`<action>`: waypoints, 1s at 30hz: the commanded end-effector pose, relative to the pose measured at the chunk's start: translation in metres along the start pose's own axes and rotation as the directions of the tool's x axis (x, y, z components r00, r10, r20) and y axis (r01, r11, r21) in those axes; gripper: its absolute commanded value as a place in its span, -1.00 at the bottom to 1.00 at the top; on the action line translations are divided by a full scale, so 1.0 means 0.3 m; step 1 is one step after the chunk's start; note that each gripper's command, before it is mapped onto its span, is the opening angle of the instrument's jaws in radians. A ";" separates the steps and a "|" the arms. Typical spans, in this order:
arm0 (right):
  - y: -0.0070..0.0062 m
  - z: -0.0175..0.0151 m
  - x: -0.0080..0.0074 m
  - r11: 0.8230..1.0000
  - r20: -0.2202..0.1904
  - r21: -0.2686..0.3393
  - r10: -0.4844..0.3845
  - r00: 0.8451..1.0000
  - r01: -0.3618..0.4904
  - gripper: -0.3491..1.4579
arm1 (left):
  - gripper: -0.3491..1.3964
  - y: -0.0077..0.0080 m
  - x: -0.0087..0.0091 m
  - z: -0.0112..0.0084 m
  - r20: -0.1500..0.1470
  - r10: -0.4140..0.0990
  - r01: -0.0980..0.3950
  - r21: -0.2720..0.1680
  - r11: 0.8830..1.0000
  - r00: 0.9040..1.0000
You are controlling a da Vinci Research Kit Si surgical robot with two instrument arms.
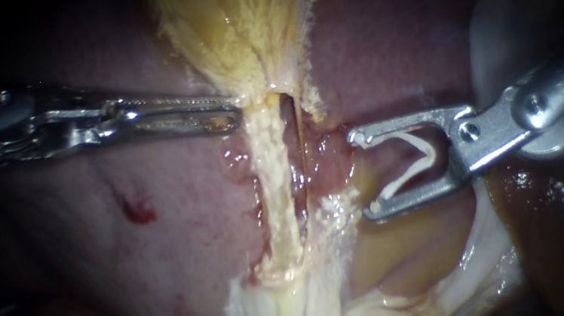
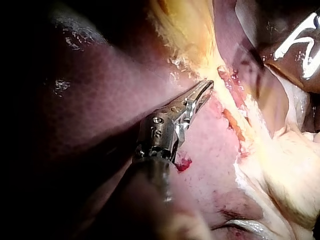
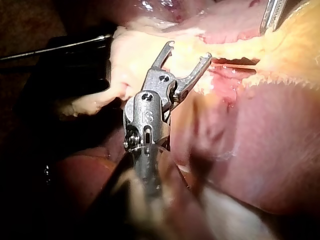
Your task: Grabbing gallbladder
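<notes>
The gallbladder [image 1: 240,20] is the pale yellow fan of tissue at the top, narrowing to a whitish tube [image 1: 272,182] that runs down the middle. My left instrument [image 1: 235,112] comes in level from the left. Its long slim jaws lie nearly together and pinch the edge of the gallbladder where it narrows; the left wrist view shows the same instrument [image 2: 208,85] with its tip in the yellow tissue. To the right of the tube, my right instrument [image 1: 364,175] stands clear of the tissue. Its jaws are wide apart and carry a white clip [image 1: 412,159].
Pink liver [image 1: 161,255] with a small red spot [image 1: 138,209] lies below my left instrument. A thinner tube [image 1: 303,150] runs beside the whitish one. Whitish fatty tissue [image 1: 301,315] spreads at the bottom. In the right wrist view my right instrument [image 3: 189,50] points at pale tissue.
</notes>
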 end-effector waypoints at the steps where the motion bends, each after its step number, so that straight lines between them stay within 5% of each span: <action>1: -0.0001 0.000 -0.0001 1.000 0.000 0.000 -0.006 1.000 0.006 -0.08 | -1.00 -0.0003 -0.0014 -0.0022 0.000 -0.002 0.002 0.007 1.000 1.000; 9: -0.0002 -0.001 -0.0003 1.000 0.000 0.001 -0.001 1.000 0.001 -0.08 | -1.00 -0.0026 -0.0135 -0.0203 -0.003 -0.026 0.026 0.010 1.000 1.000; 13: -0.0002 -0.001 -0.0002 1.000 0.000 0.001 -0.001 1.000 0.001 -0.08 | -1.00 -0.0038 -0.0136 -0.0252 -0.004 -0.030 0.030 0.008 1.000 1.000; 30: -0.0002 -0.001 -0.0003 1.000 0.000 0.001 0.000 1.000 0.000 -0.08 | -1.00 -0.0034 -0.0149 -0.0262 -0.002 -0.044 0.044 -0.003 0.999 0.999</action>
